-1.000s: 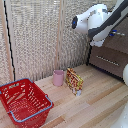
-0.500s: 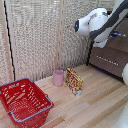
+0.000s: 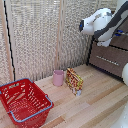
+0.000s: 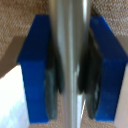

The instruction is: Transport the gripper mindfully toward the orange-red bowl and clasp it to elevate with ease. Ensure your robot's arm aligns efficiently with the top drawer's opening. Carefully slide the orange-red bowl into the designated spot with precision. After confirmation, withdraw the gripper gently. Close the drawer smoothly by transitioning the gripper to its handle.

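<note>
- Wrist view: the claw (image 4: 70, 70), with its two blue-tipped fingers (image 4: 36, 70), pinches a thin silver bar handle (image 4: 70, 55); the dark inner pads press against the bar from both sides, with grey-brown wood behind it.
- That grip suits the closing step: clamped around the handle, the claw can push the drawer front home without slipping off, in my judgement.
- Exterior view: the thick glossy white robot arm (image 3: 100, 24) reaches to the grey-brown wooden drawer cabinet (image 3: 107, 59) at the exterior view's right; the claw's blue fingertips are visible at the arm's tip there.
- The glossy orange-red bowl is not visible in either view; judging by the task, it probably lies inside the top drawer already, but that cannot be confirmed.
- On the light wooden surface (image 3: 95, 102), well away from the cabinet, stand a pink cup (image 3: 58, 77) and, just beside it, a yellow patterned snack packet (image 3: 74, 81); a red wire-mesh basket (image 3: 22, 101) sits farther still from the cabinet.
- None of these sits near the drawer's path, so closing looks unobstructed.
</note>
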Controlling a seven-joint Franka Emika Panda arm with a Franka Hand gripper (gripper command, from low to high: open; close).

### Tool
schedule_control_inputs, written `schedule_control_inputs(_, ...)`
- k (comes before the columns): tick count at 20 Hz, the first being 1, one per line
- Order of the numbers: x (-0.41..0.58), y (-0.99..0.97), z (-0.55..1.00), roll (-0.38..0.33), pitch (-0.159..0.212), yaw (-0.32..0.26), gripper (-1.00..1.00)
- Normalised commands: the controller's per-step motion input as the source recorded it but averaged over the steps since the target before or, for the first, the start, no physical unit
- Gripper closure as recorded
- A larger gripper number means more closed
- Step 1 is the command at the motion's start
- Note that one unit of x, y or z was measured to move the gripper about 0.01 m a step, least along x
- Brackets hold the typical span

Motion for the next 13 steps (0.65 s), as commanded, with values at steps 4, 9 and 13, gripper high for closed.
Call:
schedule_control_inputs(4, 0.002, 0.03, 0.15, -0.027, 0.0, 0.0, -1.0)
schedule_control_inputs(9, 0.154, 0.08, 0.13, -0.01, 0.024, -0.023, -1.0)
schedule_control_inputs(13, 0.168, 0.44, 0.07, -0.067, -0.008, -0.115, -1.0)
